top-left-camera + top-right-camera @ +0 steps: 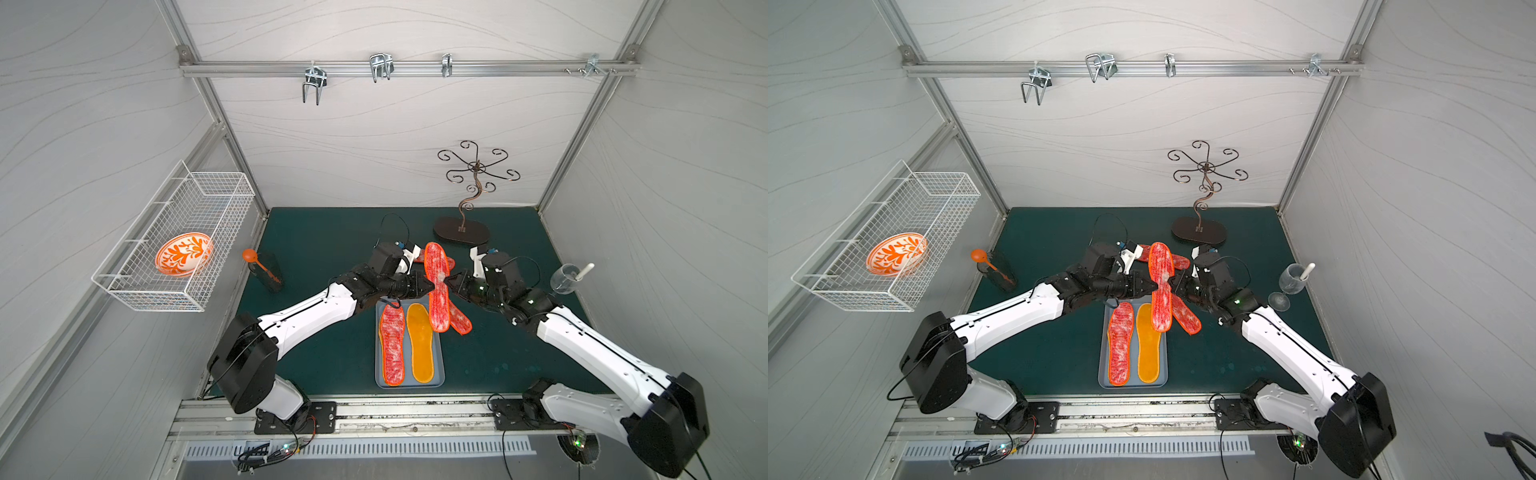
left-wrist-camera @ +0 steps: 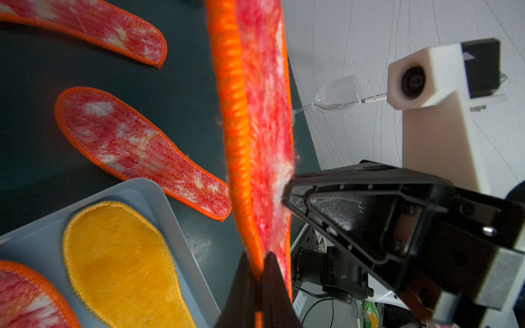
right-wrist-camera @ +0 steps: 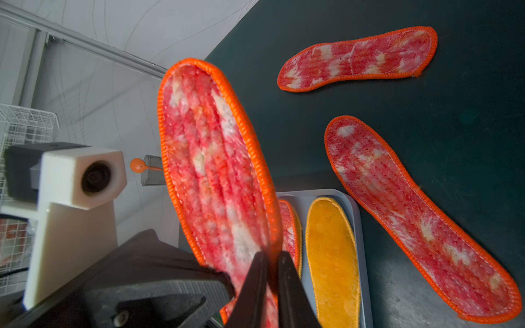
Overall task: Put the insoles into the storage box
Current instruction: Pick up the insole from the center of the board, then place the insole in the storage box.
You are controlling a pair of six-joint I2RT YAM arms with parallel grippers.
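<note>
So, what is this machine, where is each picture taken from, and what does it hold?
A robot with two arms, each ending in a gripper. Two pictures look down from above; two come from wrist cameras. On the green mat a grey-blue storage box holds a mottled red insole and a yellow insole; two loose red insoles lie outside it. The left gripper pinches a raised insole; the right gripper straddles it, grip unclear.
</note>
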